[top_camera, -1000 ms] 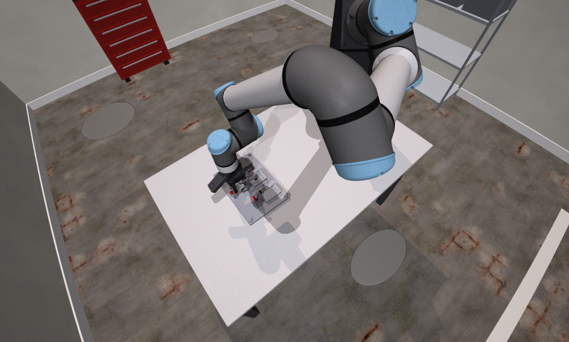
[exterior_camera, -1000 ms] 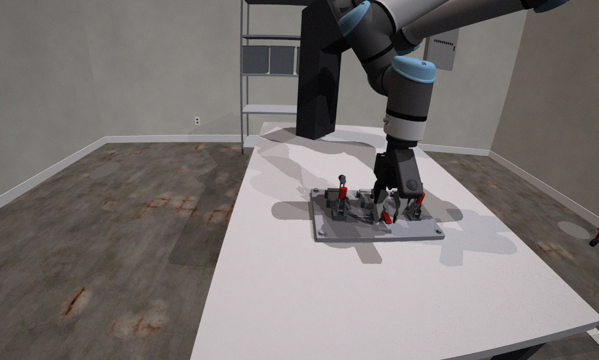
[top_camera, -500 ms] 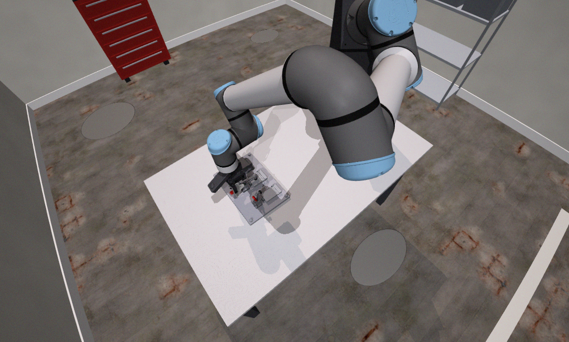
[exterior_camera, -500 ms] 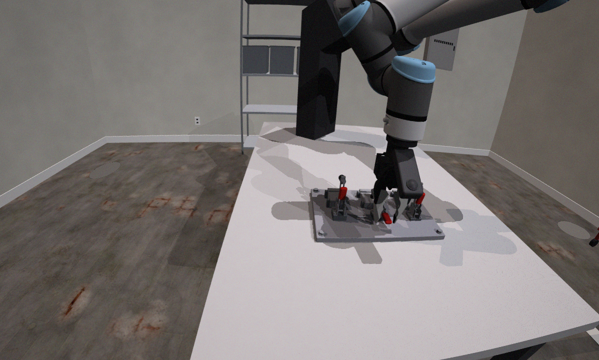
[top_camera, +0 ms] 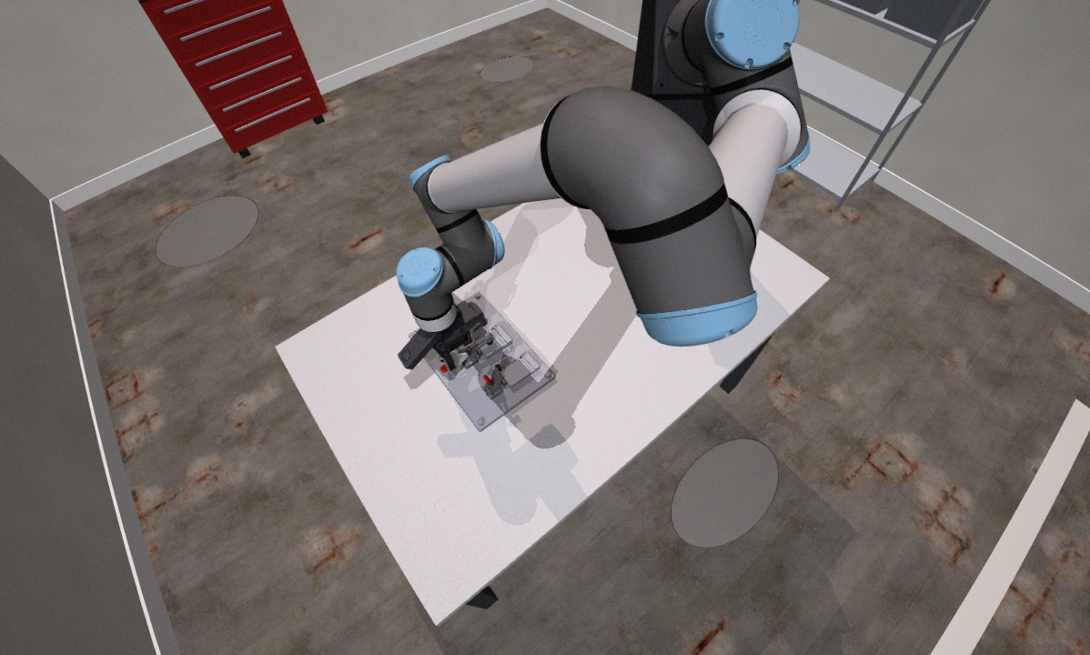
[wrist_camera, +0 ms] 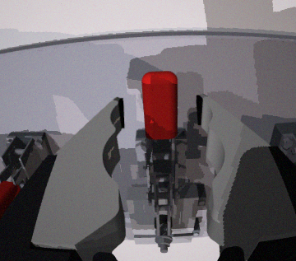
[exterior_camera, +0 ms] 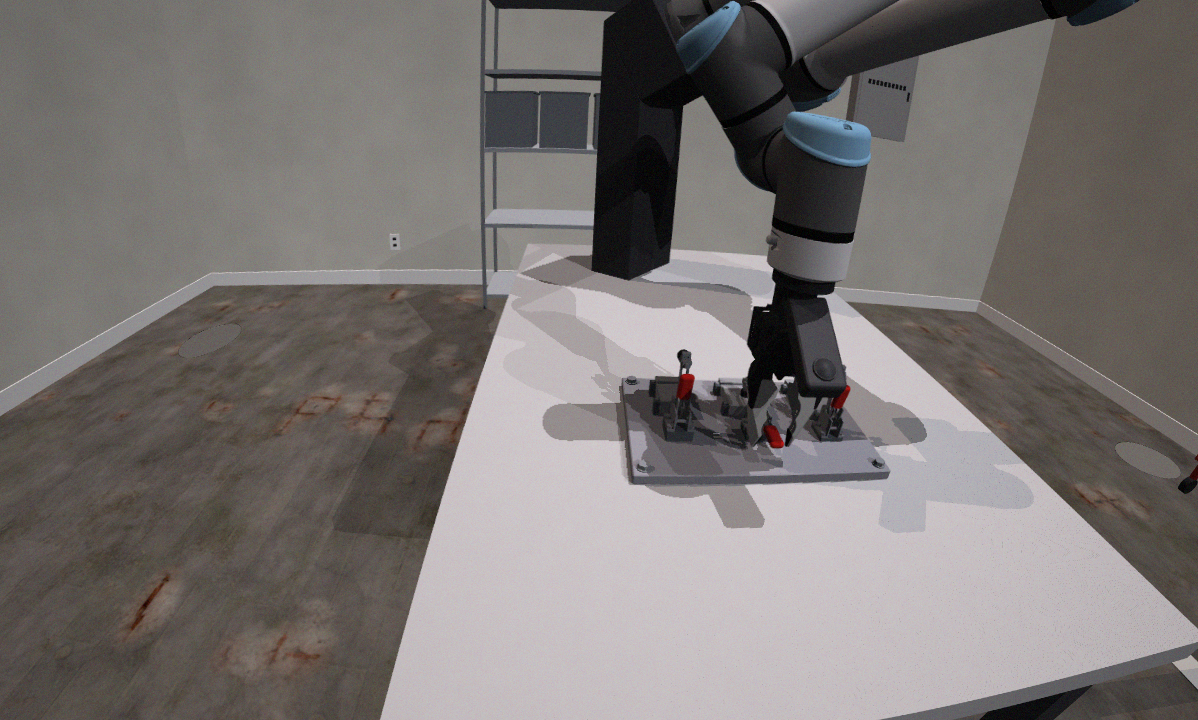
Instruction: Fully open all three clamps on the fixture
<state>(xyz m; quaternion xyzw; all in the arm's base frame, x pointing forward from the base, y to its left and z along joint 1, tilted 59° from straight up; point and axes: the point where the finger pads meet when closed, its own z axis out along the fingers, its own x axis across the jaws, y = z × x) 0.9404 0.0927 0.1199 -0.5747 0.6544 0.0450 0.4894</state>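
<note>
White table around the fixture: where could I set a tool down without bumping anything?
Bare white table runs from the grey fixture plate to the near edge, and along its left strip. Another bare patch lies between the plate and the black arm pedestal. Crowded: the plate itself, where the hand straddles a red clamp handle.
</note>
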